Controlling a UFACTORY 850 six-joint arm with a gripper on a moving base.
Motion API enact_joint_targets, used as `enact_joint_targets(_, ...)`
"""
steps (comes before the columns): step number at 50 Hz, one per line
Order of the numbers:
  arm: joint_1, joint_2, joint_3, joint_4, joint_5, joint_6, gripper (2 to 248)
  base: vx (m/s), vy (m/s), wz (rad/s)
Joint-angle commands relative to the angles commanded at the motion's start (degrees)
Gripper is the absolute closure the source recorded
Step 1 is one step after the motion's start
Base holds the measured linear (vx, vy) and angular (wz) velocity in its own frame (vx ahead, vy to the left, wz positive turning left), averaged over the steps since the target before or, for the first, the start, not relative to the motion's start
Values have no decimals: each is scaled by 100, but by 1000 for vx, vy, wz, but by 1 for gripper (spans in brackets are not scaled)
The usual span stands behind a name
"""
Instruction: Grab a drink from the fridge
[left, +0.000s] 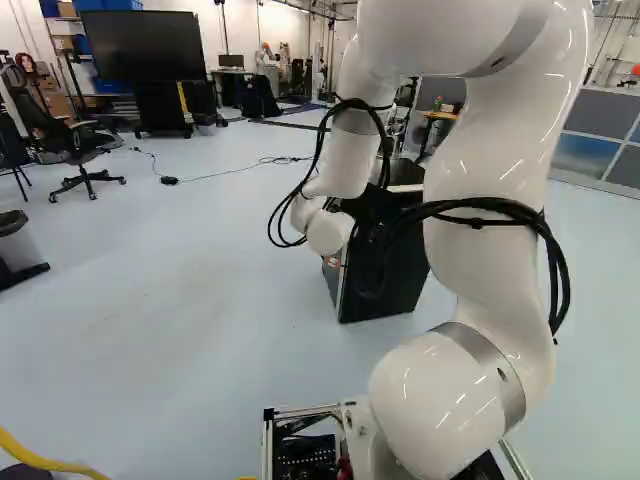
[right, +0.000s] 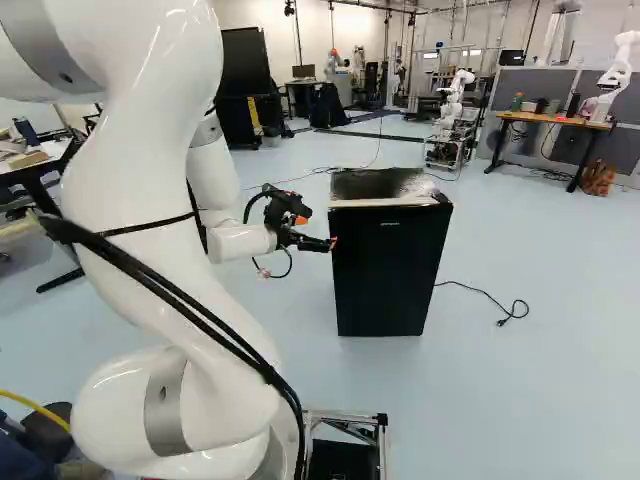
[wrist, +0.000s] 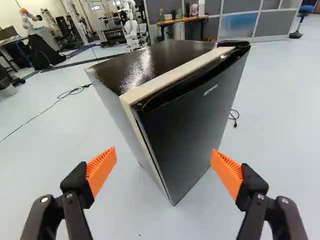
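Observation:
Beside the left front edge of the black fridge (right: 388, 275), my gripper (right: 333, 243) stands at about the height of the upper door in the right base view. In the wrist view the gripper (wrist: 164, 161) is open, its orange pads wide apart with nothing held between them. Ahead of it is the fridge (wrist: 192, 115), seen from a corner, with its dark door closed and a black grip strip (wrist: 187, 77) along the door's top. In the left base view my arm partly hides the fridge (left: 392, 275). No drink shows inside, as the door covers the interior.
A power cord (right: 487, 291) lies on the floor right of the fridge. Farther back are another robot (right: 457, 95) on a stand and a wooden-topped table (right: 550, 119) with bottles and another robot (right: 618, 75). An office chair (left: 78, 150) stands at the left of the left base view.

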Motion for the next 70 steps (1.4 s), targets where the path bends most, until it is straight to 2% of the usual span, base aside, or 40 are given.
enact_joint_targets(31, -138, -498, -674, 28, 2, 0, 3, 0, 0, 0)
enact_joint_targets(70, -420, -776, -1067, 28, 2, 0, 3, 0, 0, 0)
